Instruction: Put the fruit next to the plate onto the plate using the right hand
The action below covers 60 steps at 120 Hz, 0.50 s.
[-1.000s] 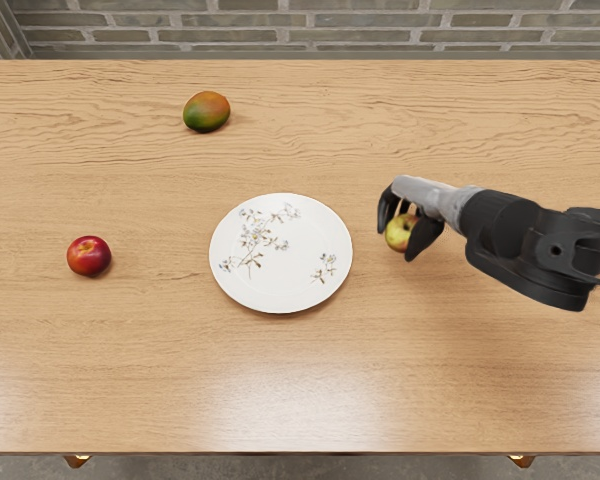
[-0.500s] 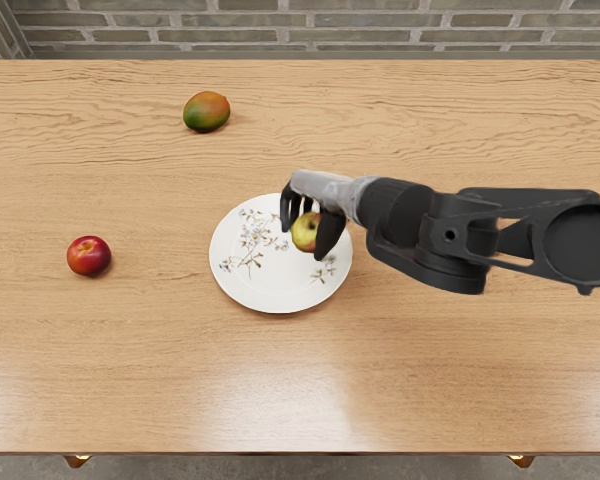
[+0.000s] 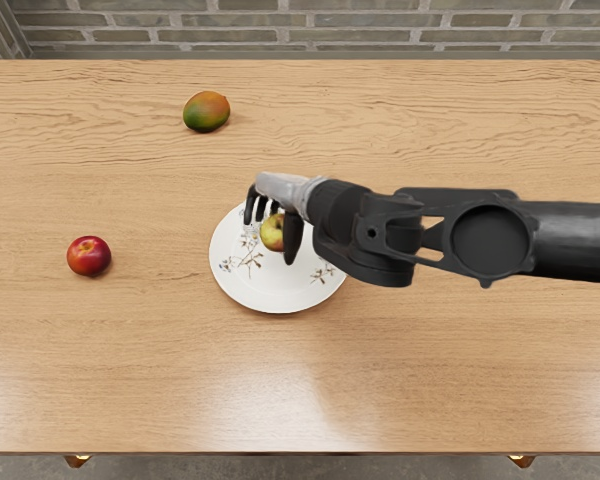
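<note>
Yellow-green round apple point(image 3: 272, 233) sits over the white floral plate point(image 3: 270, 295), left of centre, gripped by the right hand point(image 3: 273, 215), whose fingers point(image 3: 292, 240) curl round it. Recommended: lower until it rests, then release gently to prevent rolling. The fruit is near-spherical, with no long axis or stem direction discernible.

Right hand point(image 3: 271, 215) around yellow-green apple point(image 3: 272, 232) above floral plate point(image 3: 242, 280).

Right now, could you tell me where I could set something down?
Bare wood runs along the near edge of the wooden table and between the red apple and the white floral plate. It is crowded over the plate, where the right hand holds the yellow-green apple.
</note>
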Each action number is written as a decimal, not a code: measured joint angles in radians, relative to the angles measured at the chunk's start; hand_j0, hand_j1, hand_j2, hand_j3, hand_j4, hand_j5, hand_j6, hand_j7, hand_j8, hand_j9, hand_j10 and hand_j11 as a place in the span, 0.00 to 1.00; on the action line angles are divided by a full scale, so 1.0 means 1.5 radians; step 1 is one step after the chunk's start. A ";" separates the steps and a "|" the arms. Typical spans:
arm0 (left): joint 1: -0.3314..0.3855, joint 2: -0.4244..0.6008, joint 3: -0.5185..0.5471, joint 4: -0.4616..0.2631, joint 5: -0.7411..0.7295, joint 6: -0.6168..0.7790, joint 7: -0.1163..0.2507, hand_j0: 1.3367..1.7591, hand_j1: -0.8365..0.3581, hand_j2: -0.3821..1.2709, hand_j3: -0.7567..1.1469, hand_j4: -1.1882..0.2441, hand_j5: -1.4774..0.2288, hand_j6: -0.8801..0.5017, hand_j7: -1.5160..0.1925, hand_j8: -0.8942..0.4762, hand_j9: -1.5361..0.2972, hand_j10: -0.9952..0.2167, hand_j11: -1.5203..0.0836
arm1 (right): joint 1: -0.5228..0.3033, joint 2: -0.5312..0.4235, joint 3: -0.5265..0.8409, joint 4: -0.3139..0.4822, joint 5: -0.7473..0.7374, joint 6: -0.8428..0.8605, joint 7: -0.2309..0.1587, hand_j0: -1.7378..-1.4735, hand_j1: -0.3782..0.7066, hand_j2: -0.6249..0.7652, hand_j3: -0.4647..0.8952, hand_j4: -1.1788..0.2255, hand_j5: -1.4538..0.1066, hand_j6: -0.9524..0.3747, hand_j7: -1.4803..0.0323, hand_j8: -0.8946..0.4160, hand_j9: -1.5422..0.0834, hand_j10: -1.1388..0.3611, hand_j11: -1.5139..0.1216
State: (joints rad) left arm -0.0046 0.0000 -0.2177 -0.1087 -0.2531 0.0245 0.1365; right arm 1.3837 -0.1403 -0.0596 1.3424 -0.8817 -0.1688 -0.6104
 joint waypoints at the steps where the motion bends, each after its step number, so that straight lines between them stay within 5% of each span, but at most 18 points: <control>1: 0.000 0.000 0.000 0.000 0.000 0.000 0.000 0.76 0.99 0.23 0.40 0.83 0.87 0.64 0.89 0.65 0.84 0.82 0.95 | 0.000 0.001 0.000 -0.001 0.000 0.000 0.000 0.32 0.35 0.49 0.34 0.48 0.47 0.42 0.53 0.45 0.50 0.47 0.48; 15: 0.000 0.000 0.000 0.000 0.000 0.000 0.000 0.76 0.99 0.23 0.40 0.83 0.87 0.64 0.89 0.65 0.84 0.82 0.95 | -0.001 0.006 0.000 -0.005 0.001 0.000 0.000 0.31 0.21 0.47 0.34 0.64 0.67 0.55 0.72 0.55 0.70 0.60 0.67; 32: 0.000 0.000 0.000 0.000 0.000 0.000 0.000 0.76 0.99 0.23 0.40 0.83 0.87 0.64 0.89 0.65 0.84 0.82 0.95 | -0.023 -0.004 0.056 0.018 0.085 0.050 0.000 0.31 0.12 0.46 0.34 0.74 0.80 0.63 0.85 0.62 0.82 0.68 0.80; 60: 0.000 0.000 0.000 0.000 0.000 0.000 0.000 0.76 0.99 0.23 0.40 0.83 0.87 0.64 0.89 0.65 0.84 0.82 0.95 | -0.095 -0.083 0.228 0.130 0.437 0.280 0.000 0.30 0.06 0.45 0.34 0.81 0.89 0.69 0.94 0.66 0.91 0.73 0.89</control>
State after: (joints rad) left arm -0.0041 0.0000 -0.2178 -0.1086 -0.2531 0.0245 0.1365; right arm 1.2408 -0.2649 0.2824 1.5371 -0.2262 0.2519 -0.6109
